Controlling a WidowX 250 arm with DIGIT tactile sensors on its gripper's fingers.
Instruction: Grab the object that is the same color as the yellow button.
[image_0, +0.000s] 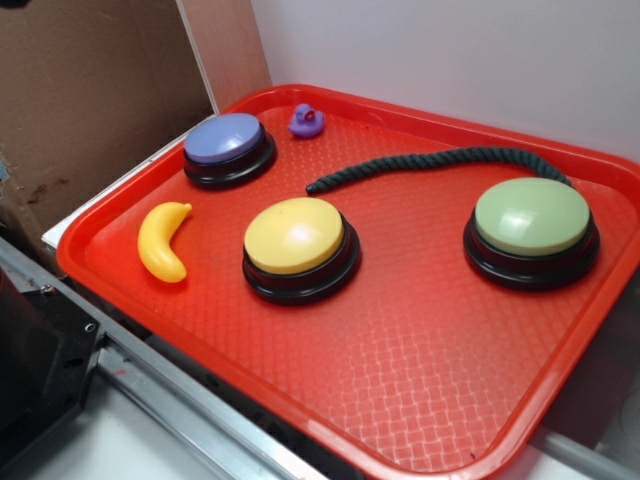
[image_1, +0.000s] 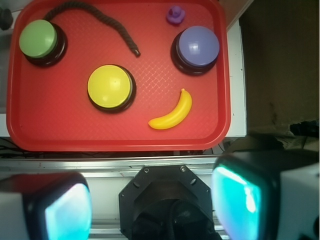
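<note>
Red tray (image_0: 420, 400) against white wall (image_0: 450, 50)

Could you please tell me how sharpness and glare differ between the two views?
Exterior view: evenly lit and fairly sharp, soft highlights on the banana and yellow button. Wrist view: the tray is in focus but colours look washed, while the near gripper fingers are blurred with a cyan glow; right background is dark.
</note>
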